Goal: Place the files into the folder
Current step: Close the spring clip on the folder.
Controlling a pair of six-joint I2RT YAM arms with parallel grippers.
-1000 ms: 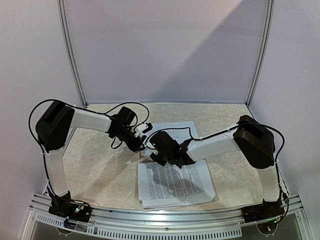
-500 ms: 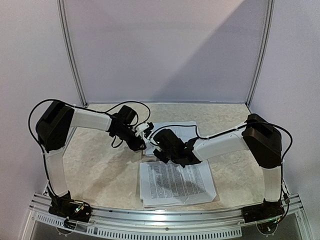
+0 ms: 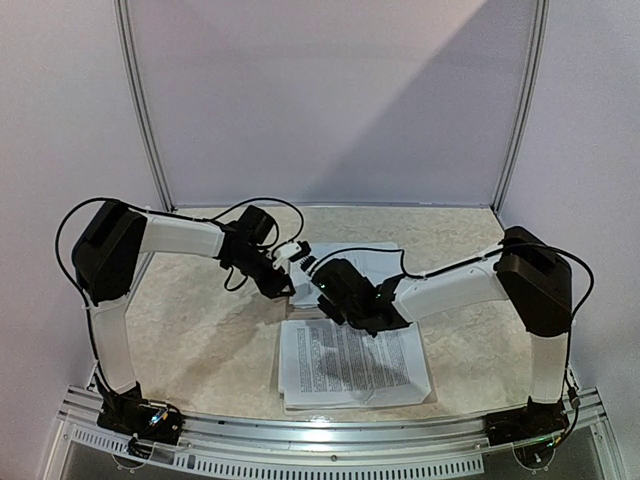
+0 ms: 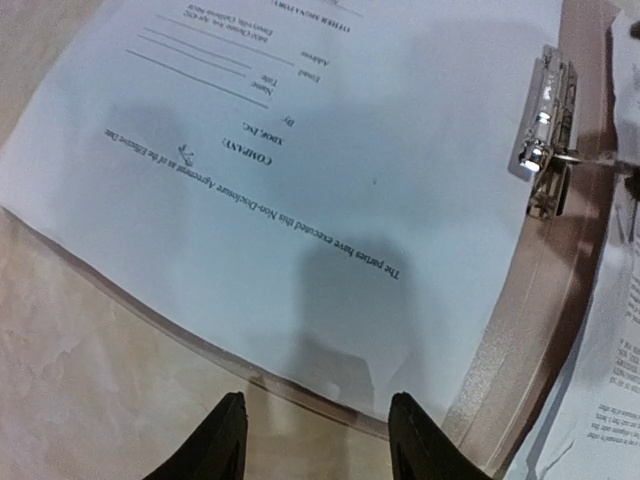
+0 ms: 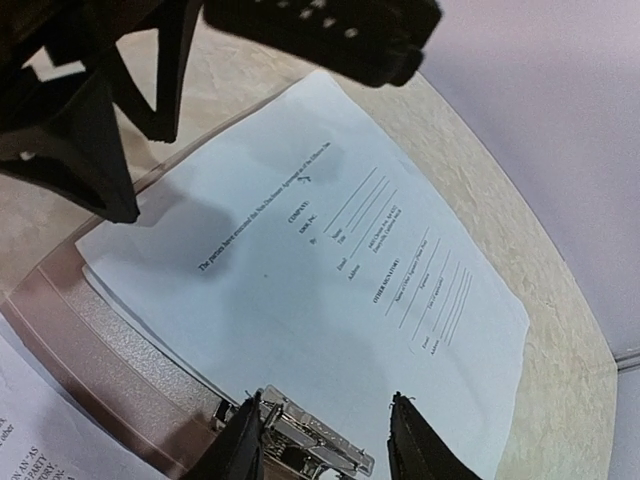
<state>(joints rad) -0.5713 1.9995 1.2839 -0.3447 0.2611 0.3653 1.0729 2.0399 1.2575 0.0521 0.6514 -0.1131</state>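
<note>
Right gripper point(image 5: 325, 440) has slid right, jaws apart astride the clip point(image 5: 310, 438) of the folder point(image 4: 535, 320); left gripper point(image 4: 315, 430) hovers open and empty above the sheet point(image 4: 330, 150) edge, bare tabletop point(image 4: 100, 380) alongside.

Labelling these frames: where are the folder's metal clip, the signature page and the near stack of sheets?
metal clip point(image 4: 545, 115): left wrist view, silver bar.
signature page point(image 5: 320, 310): right wrist view, blank middle.
stack of sheets point(image 3: 350, 362): top view, printed centre.
</note>
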